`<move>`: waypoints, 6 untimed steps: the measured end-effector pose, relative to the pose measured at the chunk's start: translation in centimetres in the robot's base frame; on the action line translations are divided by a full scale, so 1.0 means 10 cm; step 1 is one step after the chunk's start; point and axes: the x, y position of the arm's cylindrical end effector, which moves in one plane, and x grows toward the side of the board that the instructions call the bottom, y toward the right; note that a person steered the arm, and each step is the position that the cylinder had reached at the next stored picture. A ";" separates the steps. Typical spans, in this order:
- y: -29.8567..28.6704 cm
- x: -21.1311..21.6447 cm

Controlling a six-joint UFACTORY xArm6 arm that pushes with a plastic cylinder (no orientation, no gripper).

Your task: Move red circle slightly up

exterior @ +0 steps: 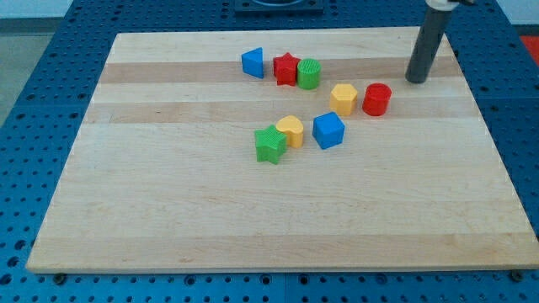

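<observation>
step: nudge red circle (376, 98) up | my tip (415, 81): up-right of it, apart | hand: none, nothing held | advice: circle below, push gently

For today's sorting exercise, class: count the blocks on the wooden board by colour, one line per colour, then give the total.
Red: 2, the red star and the red circle
Blue: 2, the blue triangle and the blue cube
Green: 2, the green cylinder and the green star
Yellow: 2, the yellow hexagon and the yellow heart
Total: 8
</observation>
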 end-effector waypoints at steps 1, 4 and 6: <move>-0.06 0.45; -1.00 0.88; -0.68 0.67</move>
